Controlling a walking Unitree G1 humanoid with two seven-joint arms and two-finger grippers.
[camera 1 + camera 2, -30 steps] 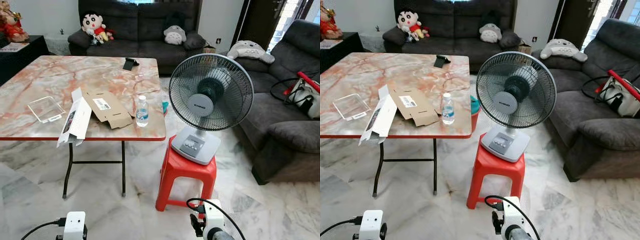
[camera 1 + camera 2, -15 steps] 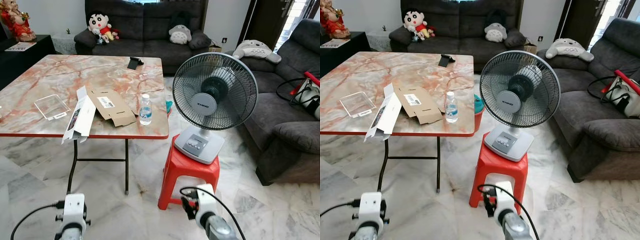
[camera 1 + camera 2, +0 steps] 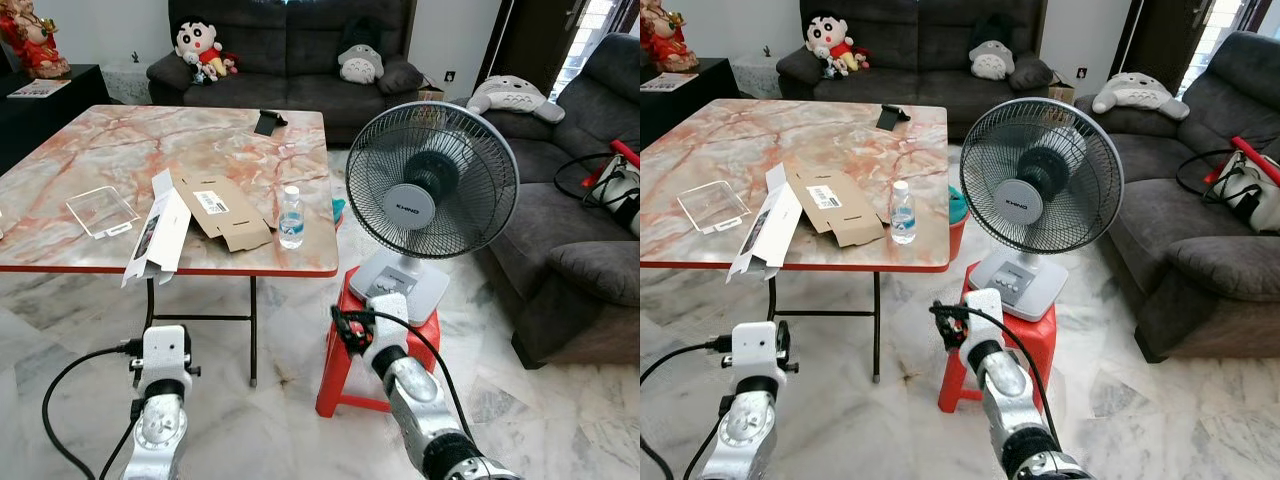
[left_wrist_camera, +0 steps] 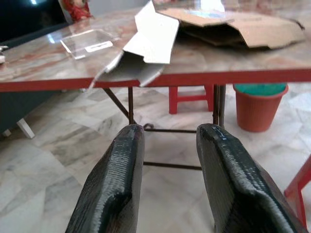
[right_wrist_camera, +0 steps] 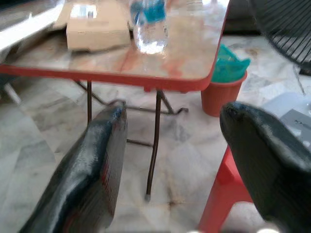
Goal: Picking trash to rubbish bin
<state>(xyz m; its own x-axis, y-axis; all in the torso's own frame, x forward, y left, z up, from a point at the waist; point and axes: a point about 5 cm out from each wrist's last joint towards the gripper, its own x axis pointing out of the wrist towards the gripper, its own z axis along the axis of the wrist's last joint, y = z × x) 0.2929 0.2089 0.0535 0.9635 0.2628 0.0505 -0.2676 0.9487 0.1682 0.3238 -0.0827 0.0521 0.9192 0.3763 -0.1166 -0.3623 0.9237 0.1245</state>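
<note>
Trash: a flat brown carton (image 3: 220,211), a white sleeve box (image 3: 160,236), a clear tray (image 3: 101,211) and a small bottle (image 3: 291,217) lay on the marble table (image 3: 120,150); which came first I could not tell.
Bin: an orange-red bin (image 4: 258,106) with a green liner stood on the floor by the table's right side, beside the red stool (image 3: 345,350).
Left gripper: the left gripper (image 4: 167,184) hung before the table's near edge, fingers (image 4: 114,189) released with a clear gap, holding nothing.
Right gripper: the right gripper (image 5: 170,165) was raised in front of the stool, fingers (image 5: 90,170) spread wide, empty, aimed toward the bottle and bin.
Handling, sleeve box: probably light, thin card, easily crushed; it overhung the table's near edge, so the jutting end looked the easiest place to pinch.
Handling, carton: light and floppy, lying flat; a raised flap seemed the only hold.
Handling, bottle: upright near the front right corner, smooth and round, likely to tip or slip; best gripped across the body.
Handling, tray: thin clear plastic, probably slippery and brittle; take it by the rim.
Edges: the table's red rim sat just below both grippers, so either arm needed to stay above it.
Room: open floor lay before the table; the fan (image 3: 430,190) on the stool crowded the right arm, and the couch (image 3: 590,240) closed off the far right.
</note>
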